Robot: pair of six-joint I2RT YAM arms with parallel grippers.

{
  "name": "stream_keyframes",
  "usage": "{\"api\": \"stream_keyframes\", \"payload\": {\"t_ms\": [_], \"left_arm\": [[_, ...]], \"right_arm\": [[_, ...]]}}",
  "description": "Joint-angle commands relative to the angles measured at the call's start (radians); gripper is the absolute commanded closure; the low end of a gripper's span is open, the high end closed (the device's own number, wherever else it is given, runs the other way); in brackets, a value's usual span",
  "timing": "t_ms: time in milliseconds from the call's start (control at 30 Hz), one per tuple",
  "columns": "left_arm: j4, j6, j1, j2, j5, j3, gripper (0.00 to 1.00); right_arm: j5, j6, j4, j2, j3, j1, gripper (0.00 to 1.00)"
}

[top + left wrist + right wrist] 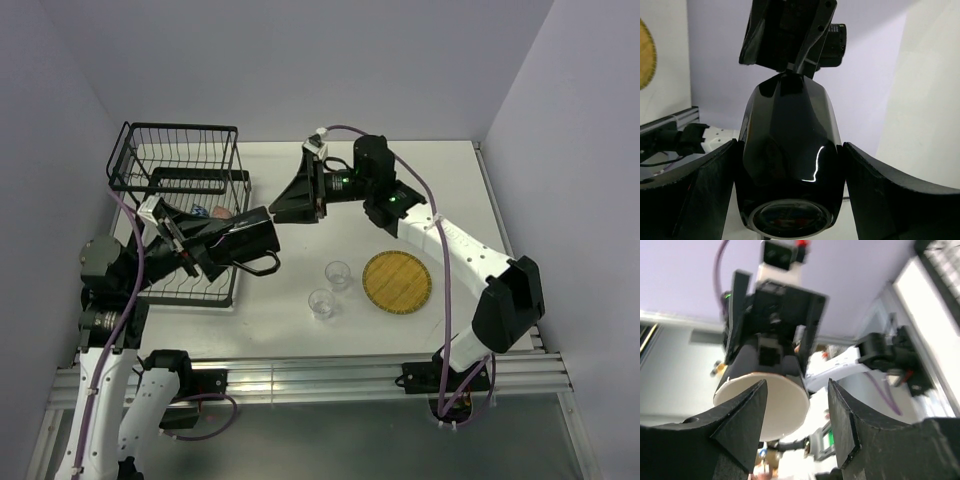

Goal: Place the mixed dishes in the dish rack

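Handoff by the look of it: left gripper [790, 147] is clamped on the sides of the dark mug [767, 407], base toward its own wrist. That leaves the cream mouth aimed straight at the right gripper [797, 387]. Right one's jaws are part open with nothing in them, and the rim sits just off its fingertips. I'd guess holding it sideways leaves the rim free to grab. Dish rack [175, 160] is under and behind the left gripper. Two glasses [338, 272] and the yellow plate [397, 281] wait on the table below the right gripper
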Motion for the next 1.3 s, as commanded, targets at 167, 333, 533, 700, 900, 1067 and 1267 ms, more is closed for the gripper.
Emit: {"api": "stream_keyframes", "payload": {"t_ms": [167,333,533,700,900,1067,1267], "left_arm": [[-0.491,0.464,-0.004,0.068,-0.237,0.260,1.00],[-0.787,0.665,-0.004,0.139,-0.418,0.395,1.00],[-0.994,0.777,-0.004,0.189,-0.642,0.441,1.00],[-1.029,0.810,-0.004,0.237,-0.782,0.415,1.00],[-1.026,0.863,-0.004,0.327,-0.888,0.403,1.00],[-0.974,0.862,-0.004,0.416,-0.886,0.355,1.00],[-0.931,0.883,-0.004,0.495,-0.978,0.364,1.00]], "right_arm": [[0.248,-0.417,-0.653,-0.117,0.008,-0.139,0.43],[0.365,-0.560,-0.854,-0.161,-0.008,-0.152,0.44],[0.387,-0.628,-0.921,-0.204,-0.037,-0.150,0.45],[0.457,-0.689,-0.964,-0.219,-0.058,-0.135,0.45],[0.526,-0.740,-1.011,-0.238,-0.072,-0.120,0.46],[0.551,-0.769,-1.034,-0.239,-0.071,-0.113,0.46],[0.603,-0.795,-1.060,-0.255,-0.066,-0.112,0.46]]}}
